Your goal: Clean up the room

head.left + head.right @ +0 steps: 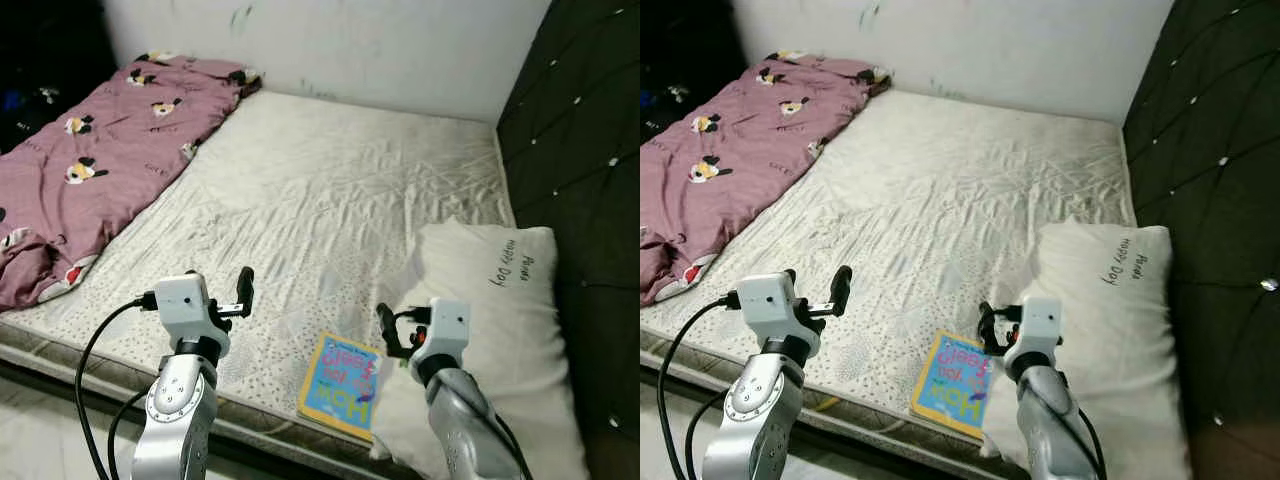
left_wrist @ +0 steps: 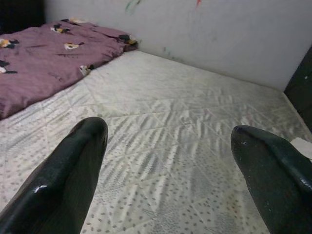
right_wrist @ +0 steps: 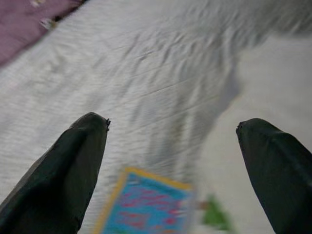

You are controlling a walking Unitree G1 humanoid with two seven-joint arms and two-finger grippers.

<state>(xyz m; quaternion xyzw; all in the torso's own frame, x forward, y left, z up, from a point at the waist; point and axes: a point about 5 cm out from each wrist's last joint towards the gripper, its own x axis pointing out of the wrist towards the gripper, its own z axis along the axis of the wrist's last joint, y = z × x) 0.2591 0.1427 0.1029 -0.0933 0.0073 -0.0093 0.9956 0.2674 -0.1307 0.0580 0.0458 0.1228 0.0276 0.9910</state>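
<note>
Where the mattress (image 1: 330, 190) meets its left edge, a maroon blanket (image 1: 90, 150) w/ cartoon print lies bunched, running to the far left corner by the white wall (image 1: 330, 40). Left end effector (image 1: 228, 292) hovers over the near edge, fingers spread, empty. Colourful book (image 1: 342, 385) lies flat at the near edge, touching a white pillow (image 1: 505, 330). Right end effector (image 1: 392, 330) hangs above book/pillow, fingers spread. Dark padded headboard (image 1: 585, 150) along the right.

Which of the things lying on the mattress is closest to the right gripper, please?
The blue, yellow-edged book at the mattress's near edge, just below the open right gripper. The white pillow lies beside it; the purple blanket is far across.
</note>
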